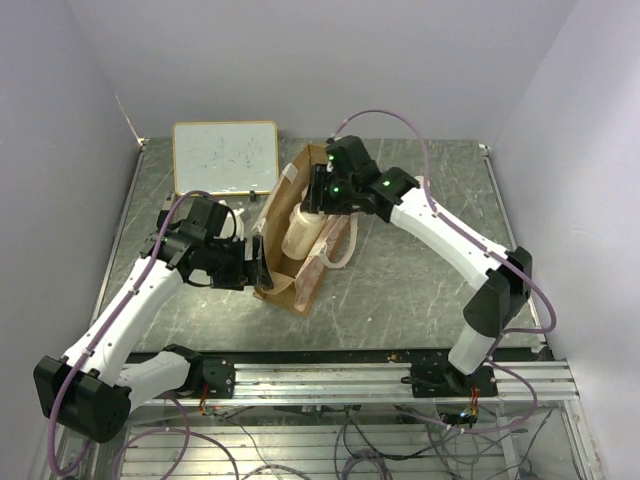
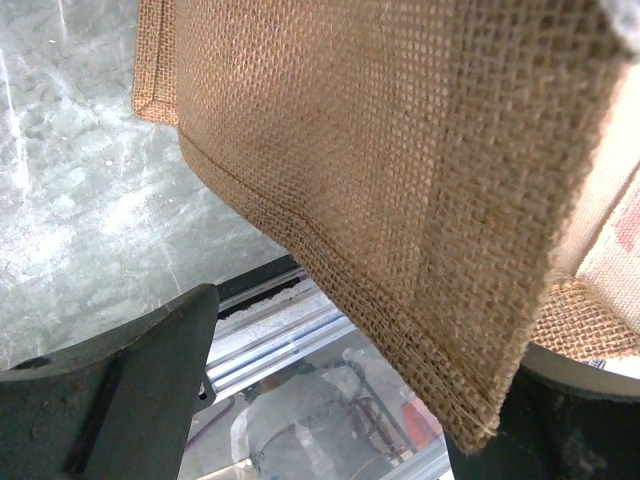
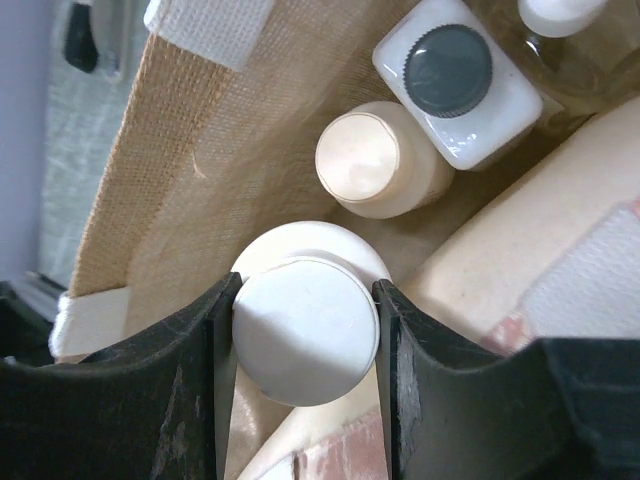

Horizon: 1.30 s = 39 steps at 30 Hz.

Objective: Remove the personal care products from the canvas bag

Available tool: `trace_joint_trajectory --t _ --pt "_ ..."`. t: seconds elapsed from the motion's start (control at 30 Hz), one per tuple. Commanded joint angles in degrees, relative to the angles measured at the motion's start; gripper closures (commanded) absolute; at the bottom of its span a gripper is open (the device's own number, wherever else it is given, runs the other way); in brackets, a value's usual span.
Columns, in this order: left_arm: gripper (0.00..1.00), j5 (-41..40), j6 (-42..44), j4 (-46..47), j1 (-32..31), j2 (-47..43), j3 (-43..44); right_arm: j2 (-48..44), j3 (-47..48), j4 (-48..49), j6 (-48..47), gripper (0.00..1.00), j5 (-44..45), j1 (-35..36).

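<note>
The right jaws sat down inside the canvas bag [image 1: 280, 285], set to approx. the width of a round cream cap and clamped on it. One finger [image 3: 190, 380] pressed each side of the cream bottle [image 3: 305, 330], w/ no gap visible btwn finger and cap. From above, that bottle's body showed just past the jaws, w/in the bag's open mouth. Just beyond the fingertips stood a second cream bottle [image 3: 370, 165], near the held one. Past that was a white squarish bottle [image 3: 455, 80] w/ a dark ribbed cap, right beside the second cream one; contact couldn't be judged. An amber bottle [image 3: 565, 40] w/ a white top sat furthest from the jaws, next to the white bottle and mostly cut off. Along one side of the jaws ran the bag's woven wall w/ a cream strap handle [image 3: 205, 25] sewn on. Along the other side was pale fabric w/ pinkish edging.

The left jaws stood wide open at the bag's outer side, w/ nothing clamped. The bag's woven wall filled the space ahead of and btwn the fingers [image 2: 110, 390], and a hemmed corner dropped close to the opposite finger; whether it touched couldn't be told. Through the gap btwn the fingers showed the tabletop [image 2: 70, 180] and a metal rail [image 2: 270, 340]. A whiteboard [image 1: 225, 157] lay beyond the left jaws, near the bag's far end.
</note>
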Motion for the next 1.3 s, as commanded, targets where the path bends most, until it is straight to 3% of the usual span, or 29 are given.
trace_joint_trajectory --t 0.0,0.43,0.6,0.73,0.93,1.1,1.27 --pt "0.09 -0.6 0.8 -2.9 -0.3 0.7 1.8 -6.2 -1.4 9.2 8.0 1.00 -9.8 -3.1" --pt "0.09 -0.4 1.1 -3.0 -0.3 2.0 2.7 -12.9 -2.3 16.5 20.4 1.00 -25.7 -15.2" --pt "0.10 -0.8 1.2 -3.4 -0.3 2.3 3.3 -16.0 -2.0 17.8 22.4 1.00 -32.5 -27.2" --pt "0.10 -1.1 1.3 -3.8 -0.3 2.5 3.6 -18.1 -1.6 14.9 19.4 1.00 -36.1 -36.7" --pt "0.10 -2.1 1.6 -4.6 -0.3 2.5 4.2 -23.8 -8.7 11.7 14.3 1.00 -37.8 -49.0" --pt "0.10 -2.0 1.4 -4.4 -0.2 2.8 4.3 -25.7 -13.8 5.6 2.1 1.00 -29.0 -51.3" --pt "0.10 -2.2 1.4 -4.3 -0.3 3.7 5.2 -27.6 -21.6 5.5 -5.7 1.00 -23.4 -51.2"
